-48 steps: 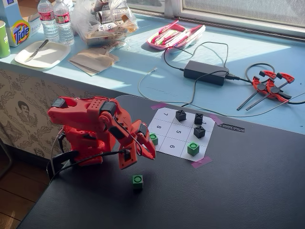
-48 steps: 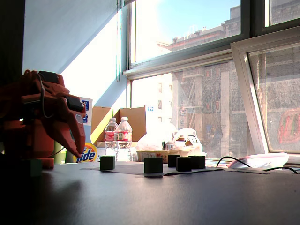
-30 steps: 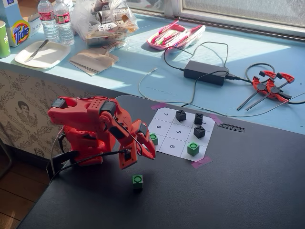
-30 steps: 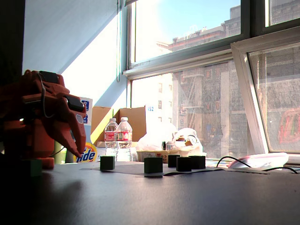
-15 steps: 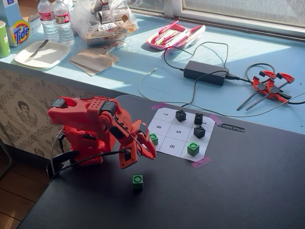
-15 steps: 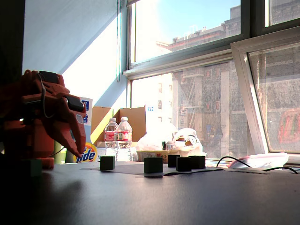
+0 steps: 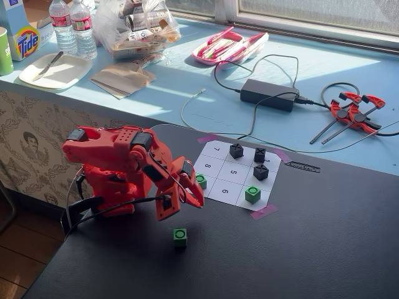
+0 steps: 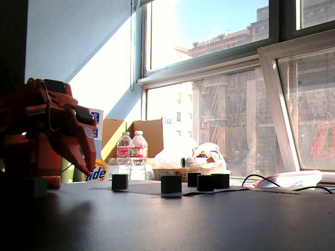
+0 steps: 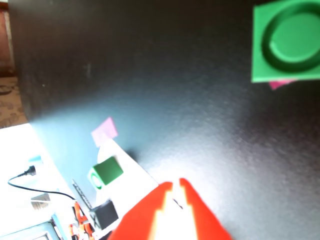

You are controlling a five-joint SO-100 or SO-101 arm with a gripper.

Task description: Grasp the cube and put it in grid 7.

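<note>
The green cube sits alone on the dark worktop, near the worktop's left edge as the high fixed view shows it and toward its front, well apart from the paper grid further back. The red gripper hangs just above and behind it, touching nothing. Its tips look drawn nearly together and there is plainly nothing between them. In the wrist view the cube shows at the top right corner, with the gripper's tips low in the picture.

It looks like a small printed plastic block: light, stiff, not fragile, with a ring sunk into its top face. The sides seem flat and a little slick, so I'd take it across two opposite side faces, low and square, never by the corners. Being so light, it would probably skid if one finger touched first.

Square 7 at the grid's far left corner looks empty; other cubes, black and green, occupy several squares.
</note>
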